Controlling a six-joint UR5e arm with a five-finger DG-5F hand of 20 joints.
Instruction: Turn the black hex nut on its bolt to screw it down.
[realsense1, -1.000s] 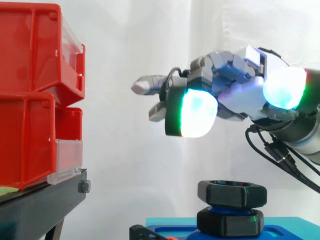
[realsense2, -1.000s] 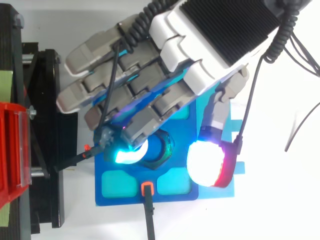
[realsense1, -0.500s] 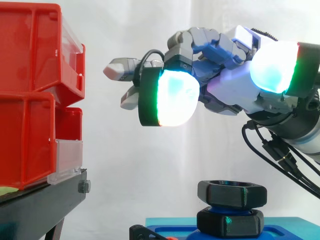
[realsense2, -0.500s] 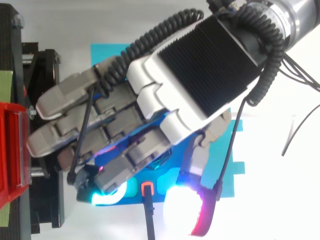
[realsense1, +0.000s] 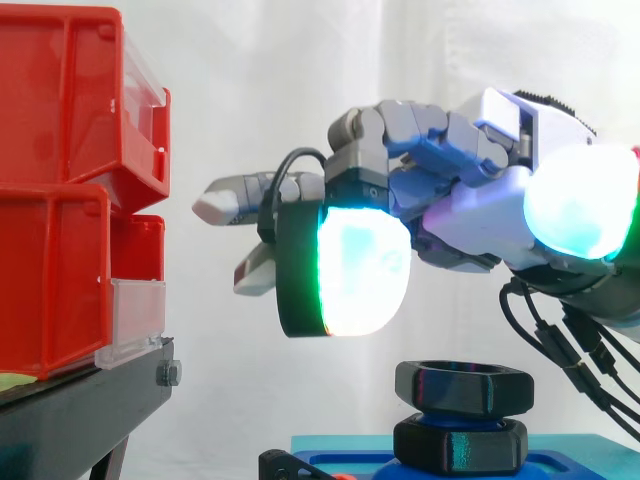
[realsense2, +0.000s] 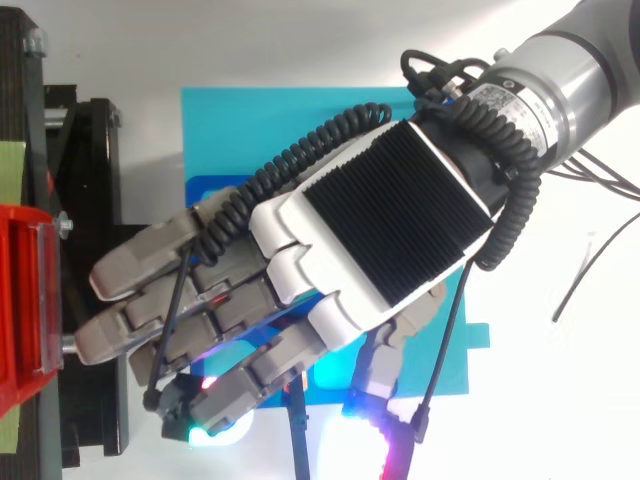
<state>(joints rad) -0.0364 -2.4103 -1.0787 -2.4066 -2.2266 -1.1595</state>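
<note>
Your hand (realsense1: 472, 212) floats just above the black hex nut (realsense1: 463, 386), fingers loose and spread out, holding nothing.

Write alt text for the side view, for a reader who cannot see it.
The robot's hand hovers open above a black hex nut, not touching it. The nut sits over a second black nut on a blue base; red bins stand at the left.
</note>
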